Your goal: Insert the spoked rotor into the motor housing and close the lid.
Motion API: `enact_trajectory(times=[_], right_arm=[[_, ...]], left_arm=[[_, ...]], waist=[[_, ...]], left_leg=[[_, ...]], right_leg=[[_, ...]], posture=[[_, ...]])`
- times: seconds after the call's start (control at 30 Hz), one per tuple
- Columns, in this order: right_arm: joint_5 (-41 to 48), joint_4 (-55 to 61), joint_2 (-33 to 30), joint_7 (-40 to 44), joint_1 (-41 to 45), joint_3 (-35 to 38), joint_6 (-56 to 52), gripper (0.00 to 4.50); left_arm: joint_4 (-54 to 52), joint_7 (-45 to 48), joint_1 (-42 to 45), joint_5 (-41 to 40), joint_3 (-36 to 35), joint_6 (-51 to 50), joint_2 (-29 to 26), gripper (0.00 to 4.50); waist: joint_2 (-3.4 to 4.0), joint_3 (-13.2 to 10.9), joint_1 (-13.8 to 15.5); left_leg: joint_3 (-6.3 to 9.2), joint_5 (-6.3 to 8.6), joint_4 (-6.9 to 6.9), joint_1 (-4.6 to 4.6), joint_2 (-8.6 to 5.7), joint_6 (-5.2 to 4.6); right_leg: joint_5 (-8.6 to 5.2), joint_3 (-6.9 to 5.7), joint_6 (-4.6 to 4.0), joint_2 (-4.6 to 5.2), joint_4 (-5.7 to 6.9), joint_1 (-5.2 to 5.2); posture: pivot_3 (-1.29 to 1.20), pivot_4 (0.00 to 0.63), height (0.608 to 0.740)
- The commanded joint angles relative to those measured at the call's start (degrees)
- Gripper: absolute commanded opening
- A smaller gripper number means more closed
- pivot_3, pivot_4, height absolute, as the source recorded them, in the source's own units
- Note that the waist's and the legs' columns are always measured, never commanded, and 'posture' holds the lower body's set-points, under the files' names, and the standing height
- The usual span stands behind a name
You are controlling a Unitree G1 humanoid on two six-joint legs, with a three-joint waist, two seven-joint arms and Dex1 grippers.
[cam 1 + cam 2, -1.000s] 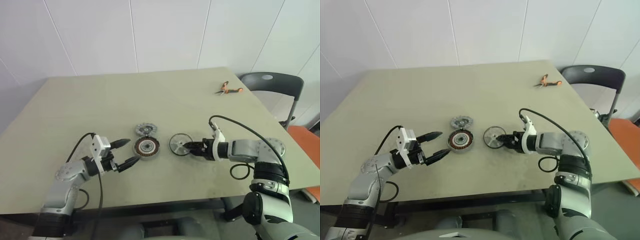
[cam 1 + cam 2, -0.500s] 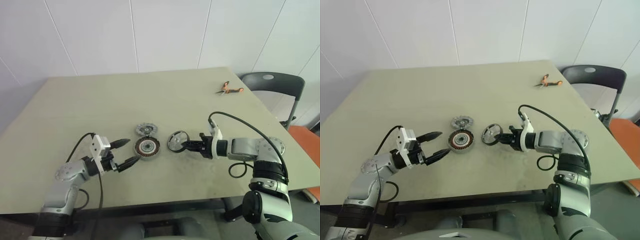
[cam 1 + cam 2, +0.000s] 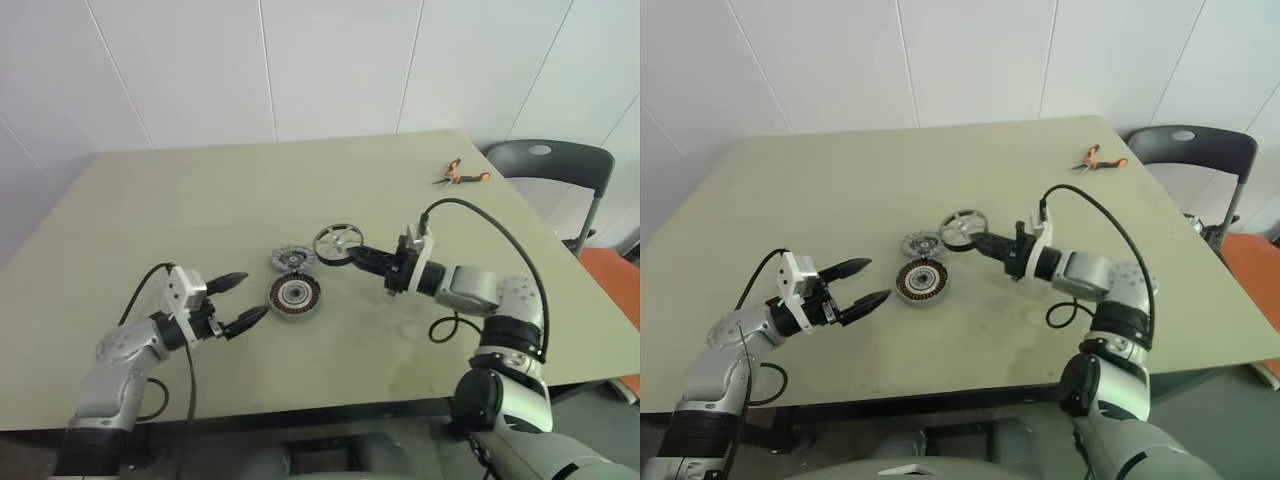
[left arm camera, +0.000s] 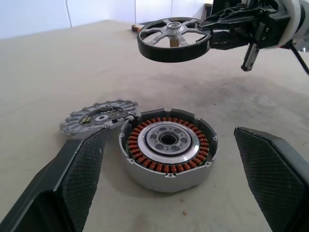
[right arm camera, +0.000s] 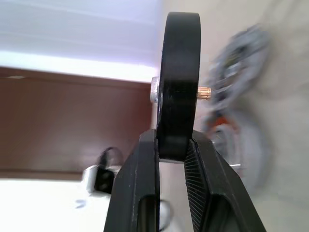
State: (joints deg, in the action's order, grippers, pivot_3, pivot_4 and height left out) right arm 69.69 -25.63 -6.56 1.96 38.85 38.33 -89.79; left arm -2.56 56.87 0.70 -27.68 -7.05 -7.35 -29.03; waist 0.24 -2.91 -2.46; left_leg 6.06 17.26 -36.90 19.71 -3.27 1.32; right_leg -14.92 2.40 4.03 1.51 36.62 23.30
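- Left eye view, starting at the left: the left gripper waits low over the worktop with its two black fingers spread wide, grasping nothing, its tips pointing at the motor housing just beside them.
- Housing sits flat on the worktop, copper windings and silver centre fully exposed in the left wrist view, so nothing is seated in it yet.
- Just behind it, touching or nearly touching its far edge, lies the lid, the grey ribbed disc, flat and untouched.
- Moving right: the spoked rotor is up in the air, clear of the worktop, hanging above and a little to the right of the lid and housing, not yet centred over the housing.
- Right gripper has it clenched by the black rim, fingers pinching either side of the ring, as the right wrist view shows plainly, with the small shaft sticking out of the hub.
- Far right, well apart from the action, orange-handled pliers lie near the worktop's edge.
- Score so far, by the look of it: pickup done; alignment, insertion and closing the lid all remain.
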Motion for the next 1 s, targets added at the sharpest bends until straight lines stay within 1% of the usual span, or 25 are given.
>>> enact_trajectory(times=[0.03,0.17,0.33,0.77,1.0], right_arm=[[5.3,0.1,2.9,-0.5,-0.6,-0.7,-2.2,0.40],[7.1,-1.1,5.5,-3.0,-1.9,-1.3,-2.7,0.40],[8.8,-2.4,6.1,-5.0,-3.5,-3.4,-2.7,0.40],[10.0,0.0,11.1,-7.9,-5.9,-5.5,-2.0,0.40],[8.7,0.4,10.3,-6.4,-6.5,-6.9,-0.5,0.40]], left_arm=[[-2.4,0.4,-1.0,-2.4,-2.7,0.2,-0.6,4.50],[-3.3,0.0,-2.5,-2.3,-3.0,0.3,-0.6,4.50],[-4.4,-1.0,-3.5,-2.0,-2.7,0.4,-0.4,4.50],[-6.4,-2.9,-3.8,-2.0,-1.9,-1.0,-0.4,4.50],[-7.5,-3.6,-4.3,-2.2,-2.0,-1.7,-0.4,4.50]], waist=[[0.01,0.0,0.0],[0.03,0.0,0.1],[0.03,0.0,0.0],[0.05,0.0,-0.1],[0.05,0.0,-0.1]], left_leg=[[0.00,0.00,0.00,0.04,0.00,0.00],[0.01,0.00,-0.02,0.08,-0.02,0.00],[0.00,0.00,-0.04,0.13,-0.03,0.00],[0.02,0.00,-0.03,0.28,-0.03,0.00],[0.02,0.00,-0.05,0.28,-0.04,0.00]], right_leg=[[0.00,0.00,0.00,0.01,-0.01,0.02],[0.00,-0.01,-0.01,0.03,-0.05,0.03],[0.02,-0.01,0.00,0.03,-0.16,0.02],[0.04,-0.02,0.04,0.03,-0.20,0.13],[0.06,-0.02,0.05,0.03,-0.22,0.13]], posture=[[0.00,0.000,0.740],[0.00,0.000,0.740],[0.00,0.000,0.740],[0.00,0.000,0.740],[0.00,0.000,0.740]])
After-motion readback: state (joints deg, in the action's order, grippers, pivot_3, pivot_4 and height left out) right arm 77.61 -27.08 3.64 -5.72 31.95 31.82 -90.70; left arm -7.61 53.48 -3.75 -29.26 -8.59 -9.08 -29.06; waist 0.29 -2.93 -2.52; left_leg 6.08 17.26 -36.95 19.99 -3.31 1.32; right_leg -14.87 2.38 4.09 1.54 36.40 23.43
